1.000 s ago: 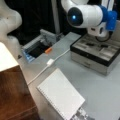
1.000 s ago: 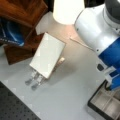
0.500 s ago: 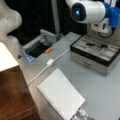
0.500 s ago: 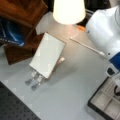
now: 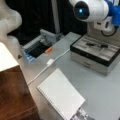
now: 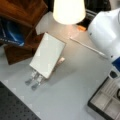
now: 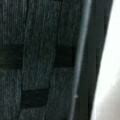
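The arm's white and blue wrist (image 5: 91, 10) hangs over the far side of an open grey case (image 5: 95, 51) with divided trays. In a front view the arm's white body (image 6: 106, 32) fills the right side above the case (image 6: 106, 103). The gripper's fingers do not show in any view. The wrist view holds only a dark ribbed surface (image 7: 32, 60) with a pale upright edge (image 7: 81, 57), seen very close.
A white spiral pad (image 5: 61, 96) (image 6: 47, 55) leans on metal clips (image 6: 33, 80). A white cable (image 5: 50, 62) (image 6: 87, 46) runs past an orange piece (image 5: 48, 50) (image 6: 81, 28) beside a dark bin (image 5: 37, 48). A wooden shelf (image 5: 15, 95) (image 6: 22, 25) and lamp shade (image 6: 68, 11) stand nearby.
The arm has shifted a little toward the right in both front views, mostly in the first half second. The pad, cable and case have stayed put.
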Motion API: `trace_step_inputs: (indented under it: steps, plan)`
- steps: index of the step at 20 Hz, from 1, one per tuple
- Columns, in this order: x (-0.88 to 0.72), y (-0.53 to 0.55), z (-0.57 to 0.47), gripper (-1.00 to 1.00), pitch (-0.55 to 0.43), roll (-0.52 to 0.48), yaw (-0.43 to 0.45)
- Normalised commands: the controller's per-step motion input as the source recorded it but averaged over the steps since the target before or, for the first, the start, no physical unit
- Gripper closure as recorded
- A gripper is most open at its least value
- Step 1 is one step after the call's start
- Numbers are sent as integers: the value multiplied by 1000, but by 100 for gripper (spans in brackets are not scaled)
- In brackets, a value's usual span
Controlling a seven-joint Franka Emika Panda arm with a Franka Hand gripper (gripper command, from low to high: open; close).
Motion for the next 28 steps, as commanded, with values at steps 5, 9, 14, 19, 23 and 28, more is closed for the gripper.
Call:
trace_step_inputs:
  steps: [5, 9, 14, 19, 23, 28]
  plan:
    - [211, 183, 48, -100, 54, 51, -112]
    - [243, 224, 47, -100, 45, 48, -104]
    - [178, 180, 65, -100, 43, 46, -91]
    - [103, 69, 73, -100, 48, 42, -95]
    - [44, -57, 105, -100, 68, 48, -74]
    - [-35, -203, 112, -100, 118, 39, -43]
